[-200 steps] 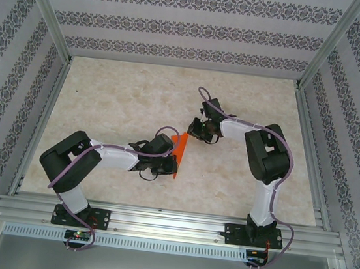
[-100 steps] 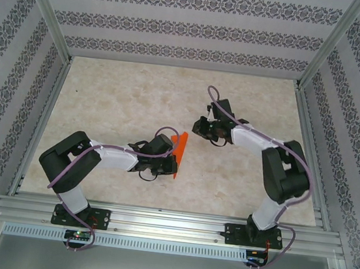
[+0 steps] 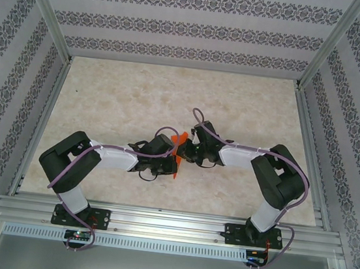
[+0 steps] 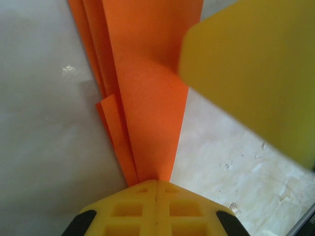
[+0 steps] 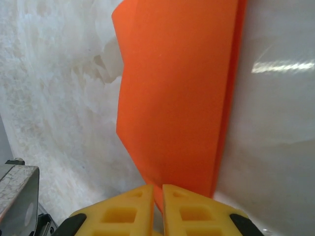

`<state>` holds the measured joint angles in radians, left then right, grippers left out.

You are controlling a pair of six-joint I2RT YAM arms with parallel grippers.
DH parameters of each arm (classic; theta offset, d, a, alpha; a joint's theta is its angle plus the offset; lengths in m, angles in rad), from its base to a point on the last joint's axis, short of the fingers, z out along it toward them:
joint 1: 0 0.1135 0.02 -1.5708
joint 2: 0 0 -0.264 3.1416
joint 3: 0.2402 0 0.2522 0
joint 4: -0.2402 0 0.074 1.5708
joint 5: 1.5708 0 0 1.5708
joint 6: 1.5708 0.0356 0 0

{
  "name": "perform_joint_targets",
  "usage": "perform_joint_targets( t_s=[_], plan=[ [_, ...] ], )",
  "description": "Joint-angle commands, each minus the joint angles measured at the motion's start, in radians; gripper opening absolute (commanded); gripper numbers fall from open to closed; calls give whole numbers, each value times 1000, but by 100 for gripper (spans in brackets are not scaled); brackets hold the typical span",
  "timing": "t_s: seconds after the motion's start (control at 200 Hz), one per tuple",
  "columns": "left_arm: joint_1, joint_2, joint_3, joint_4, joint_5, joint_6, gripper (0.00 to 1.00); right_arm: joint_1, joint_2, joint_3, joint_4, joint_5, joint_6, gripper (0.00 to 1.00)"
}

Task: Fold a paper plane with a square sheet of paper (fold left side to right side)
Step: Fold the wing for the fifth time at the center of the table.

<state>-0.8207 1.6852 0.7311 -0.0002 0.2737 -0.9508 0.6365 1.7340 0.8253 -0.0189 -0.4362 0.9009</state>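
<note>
The orange paper [image 3: 179, 138] is folded into a narrow, layered dart and stands on edge between the two grippers. My left gripper [image 3: 173, 160] is shut on its narrow end [image 4: 147, 98], jaws pressed together at the paper [image 4: 156, 182]. My right gripper [image 3: 185, 150] has come in from the right, and the orange paper [image 5: 177, 98] runs into the thin slit between its jaws [image 5: 162, 188]. A blurred yellow finger [image 4: 256, 73] of the right gripper overlaps the paper in the left wrist view.
The table [image 3: 119, 94] is pale marble-patterned, with patterned walls on three sides and an aluminium rail [image 3: 168, 226] along the near edge. Both arms meet near the table's middle, wrists almost touching.
The right gripper drew back from the paper's far tip, then swung down and left onto the paper beside the left gripper. The left arm and paper stayed put.
</note>
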Motion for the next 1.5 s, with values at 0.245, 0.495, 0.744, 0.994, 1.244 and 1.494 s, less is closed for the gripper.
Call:
perform_joint_targets(
  t_s=[0.245,0.495,0.744,0.994,1.244,1.494],
  plan=[
    [-28,72,-42,-174,-21,-11,2,16,74,33,-52,82,-46,14],
    [-31,88,-42,-178,-11,-6,2,-45,97,112,-97,128,-162,14],
    [-31,93,-43,-182,-9,-6,2,-93,156,246,-188,170,-262,14],
    [-32,82,-50,-183,-13,-8,2,-137,246,377,-256,186,-314,14],
    [-32,61,-56,-167,-10,-10,2,-171,298,448,-285,192,-338,14],
    [-29,-68,31,-227,-13,46,13,-186,136,429,-369,273,-391,21]
  ],
)
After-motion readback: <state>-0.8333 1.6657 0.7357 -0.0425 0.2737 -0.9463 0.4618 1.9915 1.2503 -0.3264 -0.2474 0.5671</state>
